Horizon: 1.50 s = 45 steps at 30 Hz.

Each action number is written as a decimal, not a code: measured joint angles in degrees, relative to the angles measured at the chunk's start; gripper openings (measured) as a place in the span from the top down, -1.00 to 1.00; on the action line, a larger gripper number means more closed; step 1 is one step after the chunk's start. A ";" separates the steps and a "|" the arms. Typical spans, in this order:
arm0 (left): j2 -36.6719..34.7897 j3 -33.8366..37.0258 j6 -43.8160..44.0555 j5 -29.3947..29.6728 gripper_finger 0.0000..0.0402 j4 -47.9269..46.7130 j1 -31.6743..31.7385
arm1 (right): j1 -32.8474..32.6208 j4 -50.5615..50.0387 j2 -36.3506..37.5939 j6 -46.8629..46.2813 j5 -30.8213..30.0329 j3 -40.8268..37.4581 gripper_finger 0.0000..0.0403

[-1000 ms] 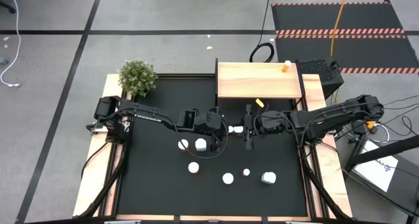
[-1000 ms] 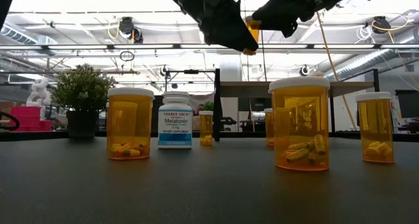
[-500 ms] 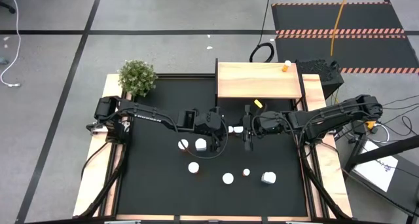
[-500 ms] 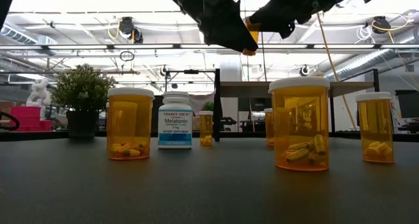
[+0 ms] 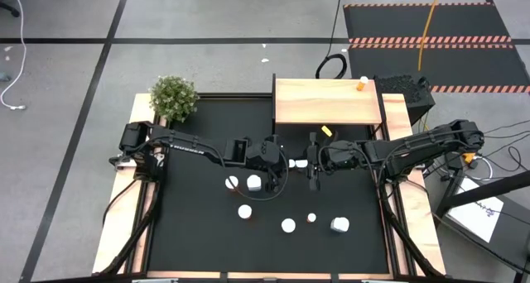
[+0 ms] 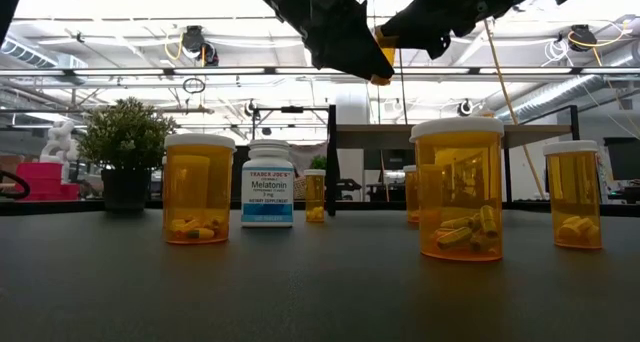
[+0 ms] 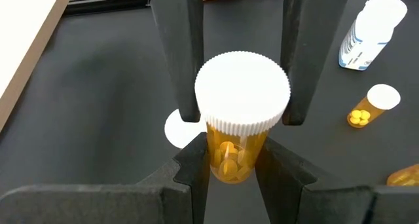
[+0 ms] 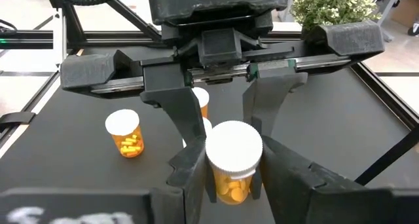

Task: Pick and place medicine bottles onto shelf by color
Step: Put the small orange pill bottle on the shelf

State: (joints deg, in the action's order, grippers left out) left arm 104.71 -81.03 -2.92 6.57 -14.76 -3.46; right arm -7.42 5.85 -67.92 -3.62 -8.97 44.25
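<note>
I see an amber medicine bottle with a white cap held in the air above the middle of the black counter, between the two arms. The left claw has its fingers pressed on either side of the amber body just under the cap, gripping it. The right claw comes from the opposite side, its fingers on either side of the cap, so both claws are on the same bottle.

In the high view the pair meets just in front of the pale wooden shelf, which carries one small orange bottle at its far right corner.

Below the claws, more bottles stand loose on the counter: a white Melatonin bottle just beside an amber one, a large amber one nearer the low camera, and another amber one at the right edge.

A green potted plant sits at the counter's far left corner.
</note>
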 joint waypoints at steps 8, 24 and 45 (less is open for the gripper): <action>0.00 0.00 0.00 0.02 0.45 0.00 0.01 | 0.00 -0.02 0.00 0.00 0.00 0.00 0.42; -0.99 0.00 -1.06 4.21 -0.29 -1.70 -1.82 | -0.02 -0.04 0.00 -0.01 0.09 0.00 0.41; -17.57 0.00 2.40 12.12 -0.38 -16.58 -1.86 | 9.90 -19.63 14.83 -2.52 -3.06 3.90 0.40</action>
State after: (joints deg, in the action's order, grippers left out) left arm 87.13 -81.03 -0.52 18.69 -31.34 -5.31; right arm 2.47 -13.78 -53.09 -6.13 -12.03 48.15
